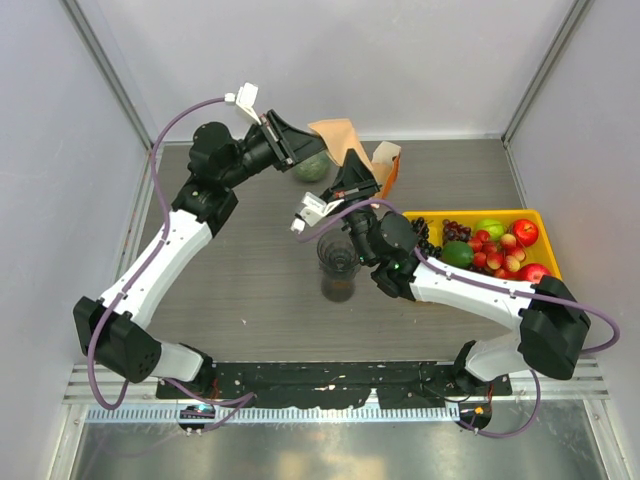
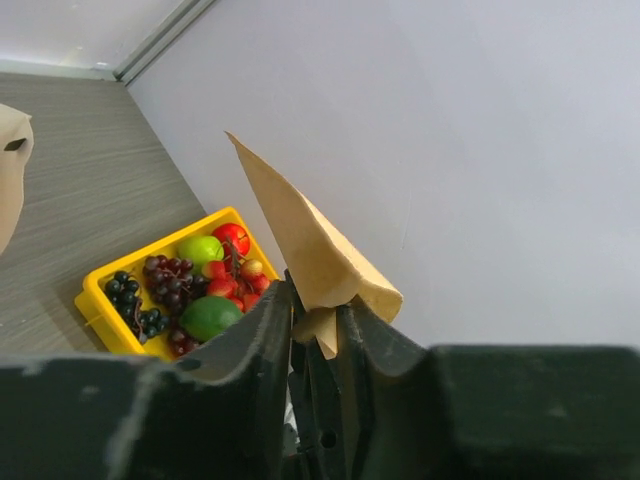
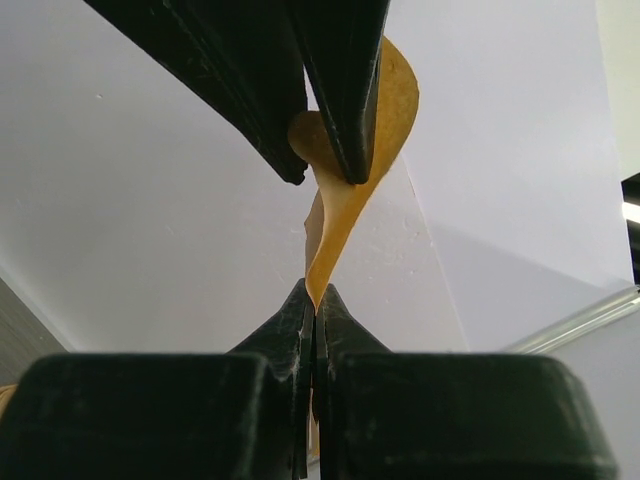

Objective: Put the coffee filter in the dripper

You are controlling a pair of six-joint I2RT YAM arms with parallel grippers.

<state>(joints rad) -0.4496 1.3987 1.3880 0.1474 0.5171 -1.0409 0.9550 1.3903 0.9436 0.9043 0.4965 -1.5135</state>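
Brown paper filter (image 1: 336, 133) is recorded in the top view as held in the air above the far part of the counter (image 1: 240, 285). It is gripped at one side by the left tool (image 1: 308, 143) and at the other by the right tool (image 1: 356, 176). The dripper (image 1: 337, 252) is stood near the counter's middle, well apart from the filter and nearer the arm bases. A paper pack (image 1: 387, 165) is noted just beside the right tool. A yellow tray (image 1: 470, 213) of fruit is placed at the right.

Left wrist view: the left tool (image 2: 315, 305) is pinched on the filter's (image 2: 315, 245) lower end, and the pointed end is directed up and left. The tray (image 2: 100, 320) is seen below on the counter (image 2: 80, 170).

Right wrist view: the right tool (image 3: 314, 300) is pressed together on a thin tip of the filter (image 3: 345, 200). The opposite end is clamped by the left tool (image 3: 320, 90) at the top of the frame.
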